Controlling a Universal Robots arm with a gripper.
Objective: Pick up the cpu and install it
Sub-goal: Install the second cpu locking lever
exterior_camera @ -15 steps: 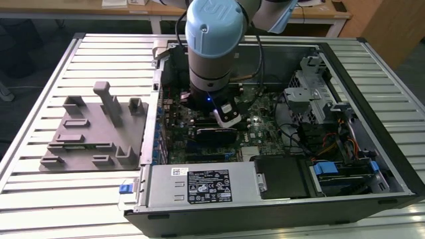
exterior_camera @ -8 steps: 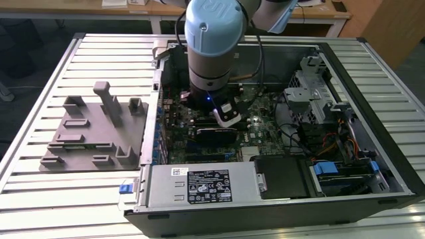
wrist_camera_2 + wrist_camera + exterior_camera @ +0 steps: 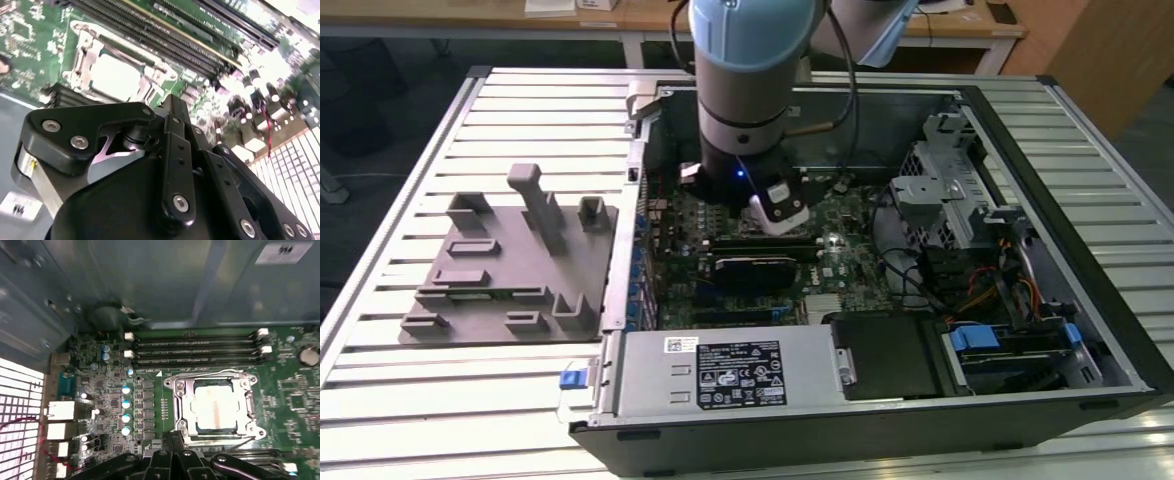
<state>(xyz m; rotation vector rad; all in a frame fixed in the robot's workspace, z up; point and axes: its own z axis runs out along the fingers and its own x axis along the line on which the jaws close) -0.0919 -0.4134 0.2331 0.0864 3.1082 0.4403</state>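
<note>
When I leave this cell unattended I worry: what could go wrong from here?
1. The cpu lies inside the socket frame; if it sits slightly askew, any downward push might damage the contacts.
2. The hand hangs close over the motherboard, so a sideways move could knock the capacitors or memory slots.
</note>
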